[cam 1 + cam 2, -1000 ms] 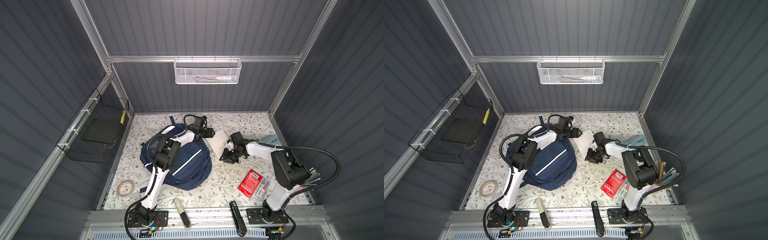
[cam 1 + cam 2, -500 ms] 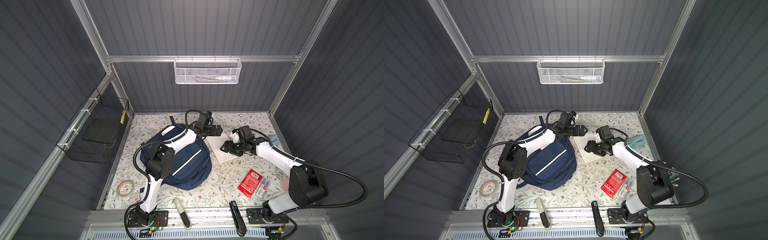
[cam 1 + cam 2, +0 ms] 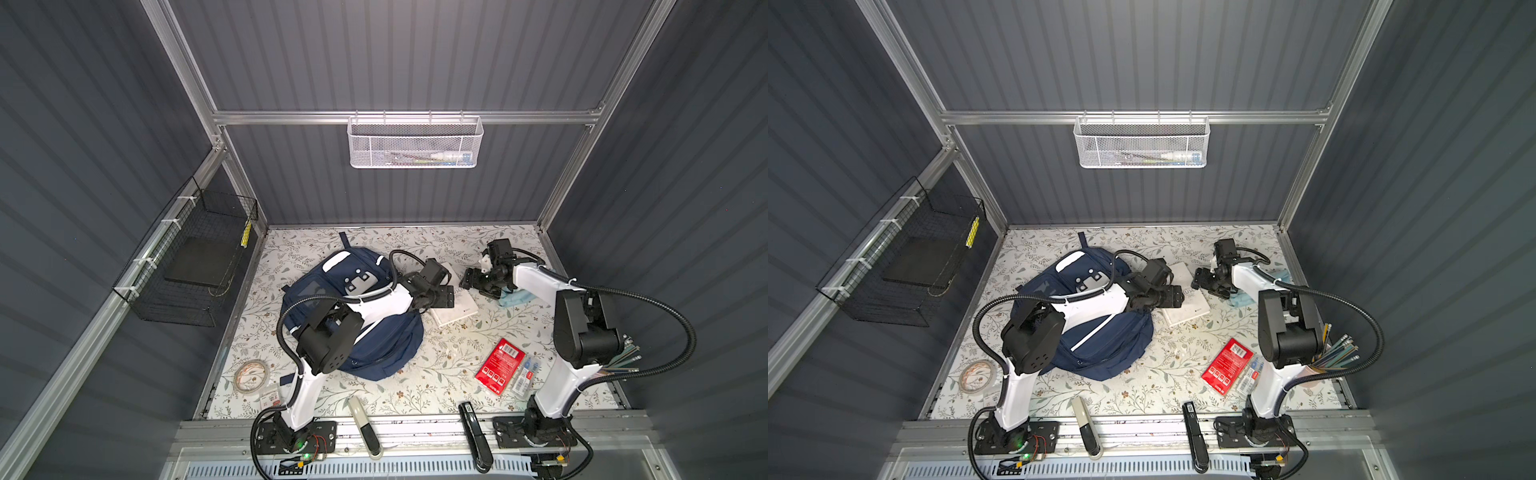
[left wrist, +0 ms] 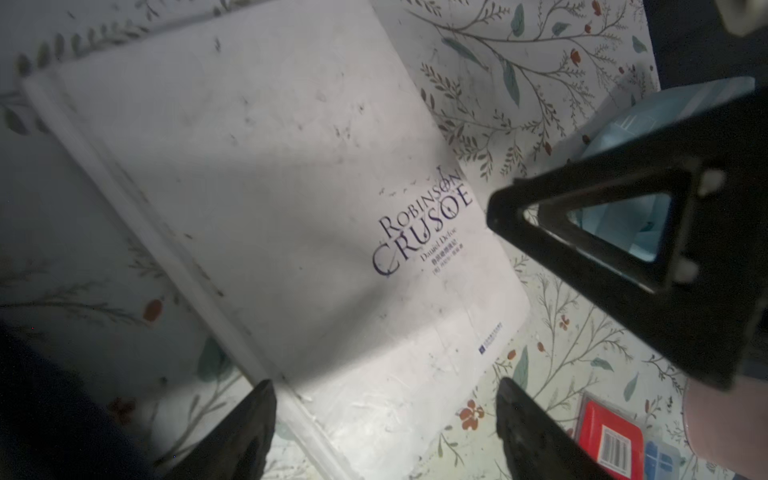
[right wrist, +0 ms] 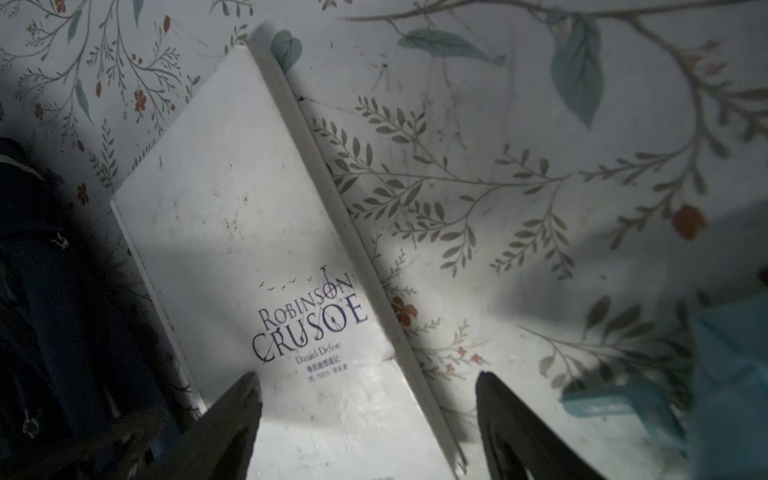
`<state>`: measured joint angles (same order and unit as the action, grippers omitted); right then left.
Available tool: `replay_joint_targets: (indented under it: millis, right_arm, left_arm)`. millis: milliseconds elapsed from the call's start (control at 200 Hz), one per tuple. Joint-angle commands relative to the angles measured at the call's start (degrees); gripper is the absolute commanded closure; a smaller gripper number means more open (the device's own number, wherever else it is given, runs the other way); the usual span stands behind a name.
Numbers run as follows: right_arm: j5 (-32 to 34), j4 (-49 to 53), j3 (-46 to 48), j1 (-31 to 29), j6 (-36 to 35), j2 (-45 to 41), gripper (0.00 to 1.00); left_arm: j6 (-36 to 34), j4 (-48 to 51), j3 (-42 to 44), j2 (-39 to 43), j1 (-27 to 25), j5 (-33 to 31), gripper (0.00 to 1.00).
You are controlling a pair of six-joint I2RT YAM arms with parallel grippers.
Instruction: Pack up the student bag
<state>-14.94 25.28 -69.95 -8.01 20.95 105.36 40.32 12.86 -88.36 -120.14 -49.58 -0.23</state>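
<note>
The student bag (image 3: 386, 349) (image 3: 1100, 345) lies flat on the left half of the floral table, navy with white stripes, partly under my left arm. A white book titled Robinson Crusoe (image 3: 457, 309) (image 3: 1185, 311) lies flat just to its right. My left gripper (image 3: 444, 297) (image 4: 384, 386) hovers open over the book (image 4: 291, 208), near the corner by the bag. My right gripper (image 3: 473, 284) (image 5: 365, 378) stands open above the book's (image 5: 249, 249) opposite edge, holding nothing. The bag's dark fabric (image 5: 50, 270) shows beside the book.
A light blue packet (image 3: 515, 297) lies under the right forearm. A red packet (image 3: 500, 365) and a cup of pencils (image 3: 1337, 353) sit at front right, a tape roll (image 3: 250, 374) at front left. A white mesh basket (image 3: 415, 143) and a black wire basket (image 3: 191, 266) hang on the walls.
Both grippers have opened wider. The left one came forward over the book; the right one shifted back along the book's far side. The book now lies flat.
</note>
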Motion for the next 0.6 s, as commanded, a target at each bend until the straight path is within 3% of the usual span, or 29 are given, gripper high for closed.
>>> replay_joint_targets:
  millis: [0,135,275,410,545,595]
  right_arm:
    - [-2.52,1.24,-1.20,-0.24,-1.29,0.74,0.19]
    - [-3.69,1.02,-0.07,-0.25,-0.98,1.52,0.20]
    - [-3.69,0.36,1.50,-0.26,-0.49,2.37,0.21]
    - [-3.69,-0.67,2.19,-0.35,0.21,2.48,0.20]
    - [-3.71,-0.45,3.42,-0.43,0.62,1.51,0.22]
    - [-6.82,-0.97,4.57,-0.66,0.99,1.03,0.22]
  left_arm:
    - [4.77,-2.23,1.38,-3.33,1.44,0.16,0.14]
    - [6.73,-3.32,2.62,-3.92,1.25,0.19,0.14]
    - [5.80,2.78,2.42,-2.36,-0.27,-8.04,0.13]
    - [8.75,2.52,3.01,-4.35,-0.24,-7.05,0.12]
    - [9.34,3.62,3.94,-2.34,-2.66,-15.52,0.13]
    - [9.82,3.51,4.35,-2.03,-2.60,-16.13,0.13]
